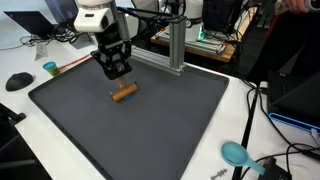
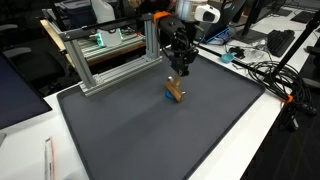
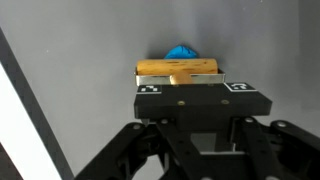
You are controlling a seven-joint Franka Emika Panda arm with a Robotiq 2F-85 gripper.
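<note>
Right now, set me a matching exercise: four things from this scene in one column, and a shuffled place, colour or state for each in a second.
Things:
1. wooden object
2. claw
3. metal frame
4. teal cup

Descriptions:
A. silver, standing upright
B. held above the dark mat
C. black, holding the wooden object
D. off the mat, on the white surface

Pairs: 1-B, 2-C, 3-A, 4-D

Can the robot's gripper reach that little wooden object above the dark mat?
Yes. The gripper already holds the wooden object between its jaws, above the dark mat.
</note>
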